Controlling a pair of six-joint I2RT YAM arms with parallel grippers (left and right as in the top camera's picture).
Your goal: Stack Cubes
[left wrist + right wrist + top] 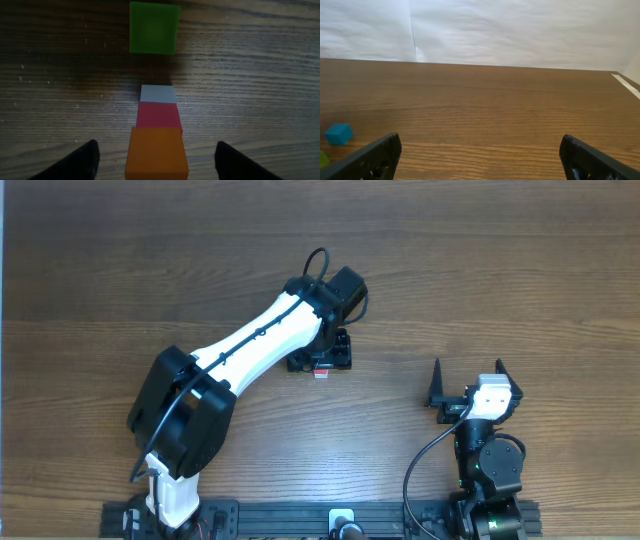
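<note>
My left gripper (156, 159) is open and hangs over an orange cube (156, 150), which lies between the fingers without touching them. Beyond the orange cube, in one line and touching, show a red cube (158, 115) and a pale grey cube (158, 93). Whether these three are stacked or lie in a row I cannot tell. A green cube (153, 27) sits apart on the table farther on. In the top view the left gripper (320, 360) is at mid-table, with a bit of the red cube (322, 372) showing by it. My right gripper (468, 385) is open at the right.
A blue cube (338, 133) lies on the brown wooden table (495, 100), at the lower left in the right wrist view, with a white wall behind the table. The left arm (250, 340) slants across the table's middle.
</note>
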